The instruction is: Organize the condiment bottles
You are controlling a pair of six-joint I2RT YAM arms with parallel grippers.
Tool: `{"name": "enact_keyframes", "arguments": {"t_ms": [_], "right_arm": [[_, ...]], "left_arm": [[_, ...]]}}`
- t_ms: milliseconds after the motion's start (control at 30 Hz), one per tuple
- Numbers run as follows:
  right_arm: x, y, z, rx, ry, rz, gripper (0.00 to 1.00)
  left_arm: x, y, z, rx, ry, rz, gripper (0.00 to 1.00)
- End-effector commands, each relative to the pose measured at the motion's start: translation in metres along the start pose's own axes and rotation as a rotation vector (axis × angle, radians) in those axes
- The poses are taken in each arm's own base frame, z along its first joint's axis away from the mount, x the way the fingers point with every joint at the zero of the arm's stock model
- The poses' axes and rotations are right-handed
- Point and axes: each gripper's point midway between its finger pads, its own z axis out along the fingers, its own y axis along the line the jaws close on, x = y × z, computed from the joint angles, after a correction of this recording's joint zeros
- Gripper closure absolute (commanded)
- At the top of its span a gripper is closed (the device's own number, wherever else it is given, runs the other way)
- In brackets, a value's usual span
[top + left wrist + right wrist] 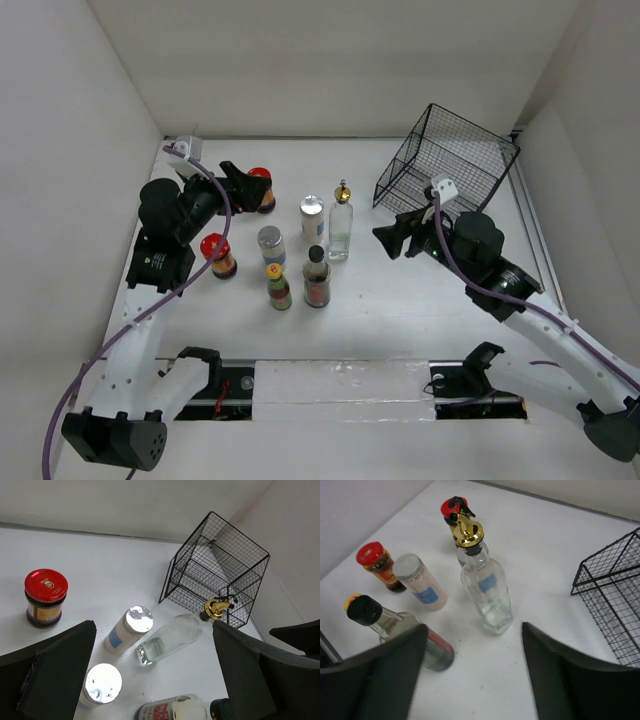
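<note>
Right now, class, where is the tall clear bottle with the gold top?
In the overhead view the clear bottle stands mid-table, just right of a silver-lidded jar, with the wire basket farther right.

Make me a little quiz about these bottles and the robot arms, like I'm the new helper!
1. Count: how many condiment bottles stand on the table?
2. True or false: the black wire basket has no bottle in it.
3. Pick one: which stands nearest the right gripper?
A. the gold-topped clear bottle
B. the yellow-capped green bottle
C. a red-capped jar

Key
1. Seven.
2. True.
3. A.
</note>
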Motion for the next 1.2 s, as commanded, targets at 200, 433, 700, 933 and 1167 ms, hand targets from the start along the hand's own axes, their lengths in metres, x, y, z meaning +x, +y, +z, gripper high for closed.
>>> {"name": "enact_keyframes", "arguments": {"t_ms": [200,433,700,933,1167], "right_arm": [[-0.013,0.007,0.007,-0.030,-0.032,-0.053,0.97],[0.002,0.004,0.030,-0.024,0.001,-0.053,0.26],[0.004,0.009,0.068,-0.063,0.008,-0.071,0.20],[-0.012,0.016,0.108,-0.097,-0.047,-0.105,0.20],[-0.027,0.017,0.141,-0.104,-0.143,-0.130,0.20]], "left_arm": [[-0.021,-0.008,-0.019,0.012,-0.141,0.056,0.50],[-0.019,-0.006,-0.020,0.005,-0.149,0.056,0.55],[-0.015,-0.002,-0.015,-0.003,-0.132,0.041,0.34],[-0.010,0.000,-0.011,-0.002,-0.111,0.027,0.33],[-0.012,-0.001,-0.010,0.002,-0.119,0.030,0.33]]}}
